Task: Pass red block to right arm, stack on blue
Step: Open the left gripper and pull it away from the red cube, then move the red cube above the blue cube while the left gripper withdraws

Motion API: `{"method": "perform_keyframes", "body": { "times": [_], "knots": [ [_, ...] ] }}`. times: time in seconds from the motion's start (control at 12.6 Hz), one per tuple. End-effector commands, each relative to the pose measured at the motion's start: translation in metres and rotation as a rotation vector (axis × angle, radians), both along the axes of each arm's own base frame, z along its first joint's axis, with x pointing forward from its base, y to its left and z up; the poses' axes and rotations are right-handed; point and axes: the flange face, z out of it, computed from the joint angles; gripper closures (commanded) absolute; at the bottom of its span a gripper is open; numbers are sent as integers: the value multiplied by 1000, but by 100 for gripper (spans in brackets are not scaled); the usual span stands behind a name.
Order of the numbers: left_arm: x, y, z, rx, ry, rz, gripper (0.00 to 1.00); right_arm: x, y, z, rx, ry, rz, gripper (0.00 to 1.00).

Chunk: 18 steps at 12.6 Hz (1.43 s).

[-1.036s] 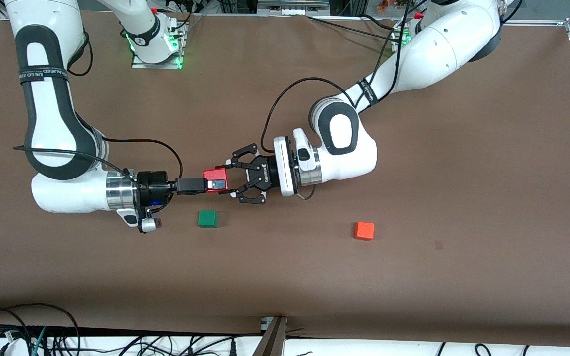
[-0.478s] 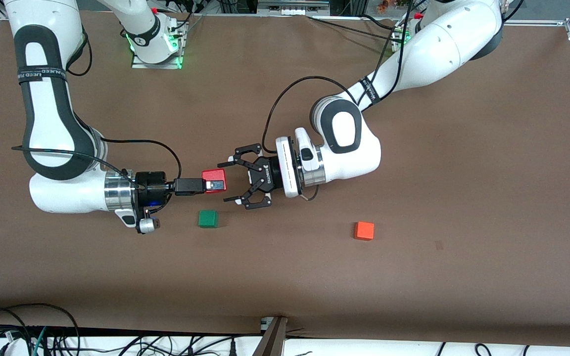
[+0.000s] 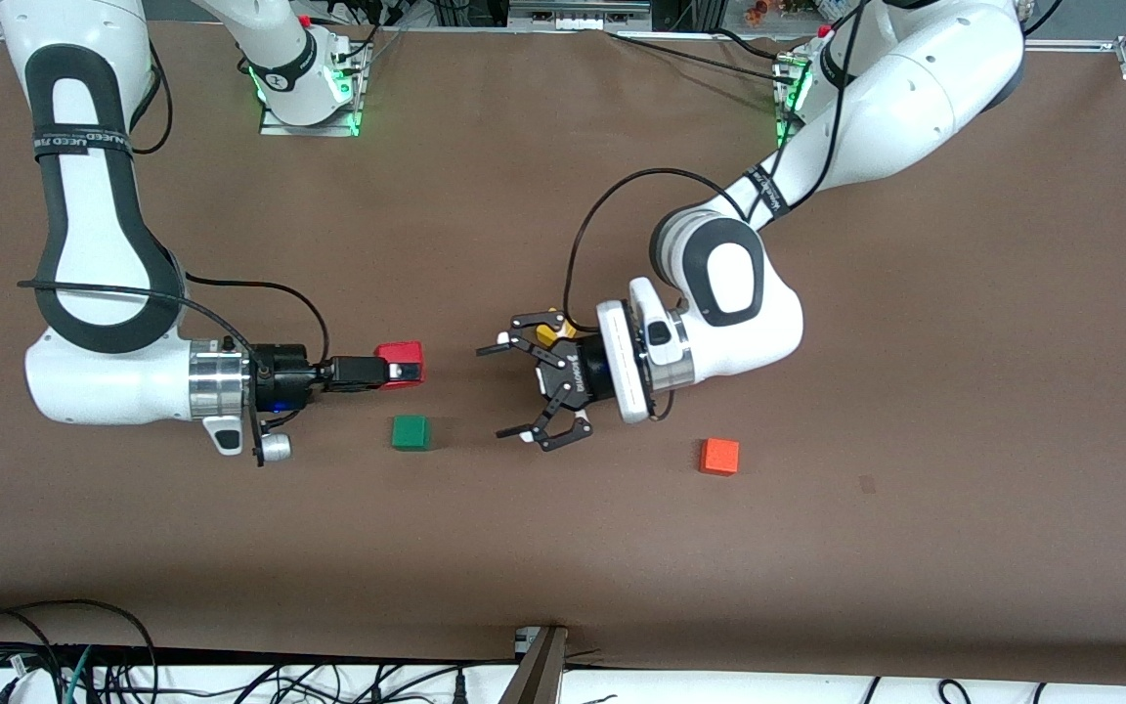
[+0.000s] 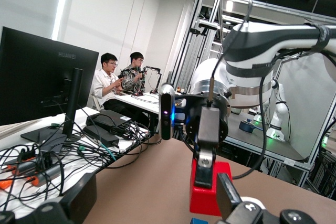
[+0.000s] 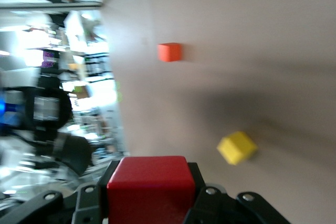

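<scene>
Handover of the red block (image 3: 399, 358), completed above the table (image 3: 915, 548).
Right gripper (image 3: 409, 373) alone now clamps the block; left gripper (image 3: 512, 391), jaws spread wide, has released it and drawn back, exposing a yellow cube (image 3: 548, 334) beneath; green cube (image 3: 411, 432) unmoved.

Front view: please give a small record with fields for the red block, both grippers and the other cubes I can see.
red block: held in the air by the right gripper, over the table above the green cube
right gripper: shut on the red block
left gripper: open, empty, apart from the red block
green cube: on the table, nearer the front camera than the red block
orange cube: on the table, toward the left arm's end
yellow cube: partly hidden by the left gripper
blue cube: not visible in the front view
</scene>
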Motion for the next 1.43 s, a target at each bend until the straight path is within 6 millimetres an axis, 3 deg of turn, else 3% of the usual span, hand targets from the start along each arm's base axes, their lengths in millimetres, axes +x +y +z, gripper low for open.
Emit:
{"method": "perform_keyframes", "body": {
  "times": [0.0,0.24,0.48,0.8,1.04,1.2,1.35],
  "knots": [
    [-16,47,16,30,25,5,0,-2,-28,-3,-189,-40,69,80],
    [-18,120,44,134,-33,72,0,-2,-61,-18,-479,-84,158,80],
    [-5,185,45,183,-72,103,0,0,-85,-42,-795,-176,256,80],
    [23,295,36,324,-224,-96,0,-7,-99,-71,-871,-234,222,79],
    [32,365,43,444,-242,-222,0,-31,-107,-88,-915,-304,198,79],
    [38,406,66,602,-254,-295,0,-49,-113,-98,-943,-365,186,79],
    [36,428,75,732,-210,-364,0,-65,-118,-108,-948,-409,171,79]
  ]
}}
